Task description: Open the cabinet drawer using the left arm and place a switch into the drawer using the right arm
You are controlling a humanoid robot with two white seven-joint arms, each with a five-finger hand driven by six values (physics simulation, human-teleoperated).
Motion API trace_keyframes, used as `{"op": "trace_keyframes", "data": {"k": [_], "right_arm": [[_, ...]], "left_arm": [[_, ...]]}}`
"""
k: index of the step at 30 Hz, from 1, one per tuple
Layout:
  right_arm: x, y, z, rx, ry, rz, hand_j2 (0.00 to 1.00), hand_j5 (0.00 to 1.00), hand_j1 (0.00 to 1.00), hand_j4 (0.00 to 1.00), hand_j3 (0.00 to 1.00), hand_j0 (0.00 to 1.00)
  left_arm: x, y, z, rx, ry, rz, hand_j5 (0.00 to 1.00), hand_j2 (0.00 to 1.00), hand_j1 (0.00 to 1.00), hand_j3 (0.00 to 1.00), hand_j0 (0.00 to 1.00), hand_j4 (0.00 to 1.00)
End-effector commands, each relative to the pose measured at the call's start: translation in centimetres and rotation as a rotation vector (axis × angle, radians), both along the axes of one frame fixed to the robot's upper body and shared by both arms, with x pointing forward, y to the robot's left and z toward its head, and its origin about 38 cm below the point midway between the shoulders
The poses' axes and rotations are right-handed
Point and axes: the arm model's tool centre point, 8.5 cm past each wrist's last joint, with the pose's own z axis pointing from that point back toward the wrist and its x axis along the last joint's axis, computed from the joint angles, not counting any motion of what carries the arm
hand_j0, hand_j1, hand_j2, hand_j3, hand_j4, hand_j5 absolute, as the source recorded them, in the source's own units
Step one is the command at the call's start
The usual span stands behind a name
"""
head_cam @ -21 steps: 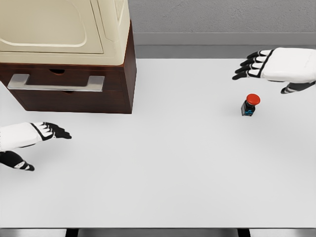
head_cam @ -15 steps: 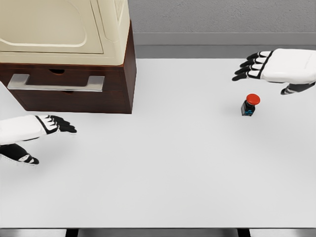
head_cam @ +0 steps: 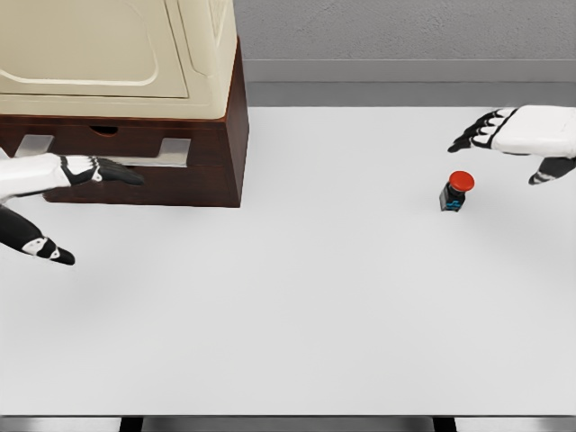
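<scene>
The cabinet (head_cam: 180,90) stands at the back left, cream on top with a dark brown drawer (head_cam: 193,180) below, which is closed. Its metal handle (head_cam: 175,148) runs across the drawer front. My left hand (head_cam: 76,202) is open, fingers stretched over the handle's middle, thumb hanging lower near the table. The switch (head_cam: 456,191), a small black body with a red round cap, stands upright on the table at the right. My right hand (head_cam: 513,148) hovers open just behind and to the right of the switch, holding nothing.
The white table (head_cam: 297,306) spreads wide in front of the cabinet and switch. A grey wall (head_cam: 405,36) runs along the back edge.
My left hand rose from the table up to the drawer handle. My right hand drew back to the right, away from the table's middle.
</scene>
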Motion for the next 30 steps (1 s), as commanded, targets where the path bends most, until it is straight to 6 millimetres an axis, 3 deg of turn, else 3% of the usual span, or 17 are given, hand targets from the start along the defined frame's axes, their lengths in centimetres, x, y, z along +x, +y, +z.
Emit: {"op": "trace_keyframes", "data": {"k": [1,3,10,18,30], "right_arm": [[0.6,0.4,-1.1,0.018,0.024,-0.008,1.00,1.00,1.00,1.00,1.00,1.00],[1.1,1.1,-1.6,0.031,0.029,0.001,1.00,1.00,1.00,1.00,1.00,1.00],[1.5,1.8,-3.0,-0.009,0.038,0.009,1.00,1.00,1.00,1.00,1.00,1.00],[2.2,2.5,-4.7,-0.056,0.051,0.010,1.00,1.00,1.00,1.00,1.00,1.00],[2.6,2.7,-5.5,-0.068,0.057,0.006,1.00,1.00,1.00,1.00,1.00,1.00]], "left_arm": [[0.3,0.3,-0.4,0.000,0.070,0.062,1.00,1.00,1.00,1.00,1.00,1.00],[1.2,1.4,0.0,0.052,0.057,0.123,1.00,1.00,1.00,1.00,1.00,1.00],[2.1,2.0,0.6,0.080,0.090,0.219,1.00,1.00,1.00,1.00,1.00,1.00],[3.2,3.7,-0.3,0.227,0.095,0.352,1.00,1.00,1.00,1.00,1.00,1.00],[4.1,3.7,-1.5,0.230,0.106,0.371,1.00,1.00,1.00,1.00,1.00,1.00]]}}
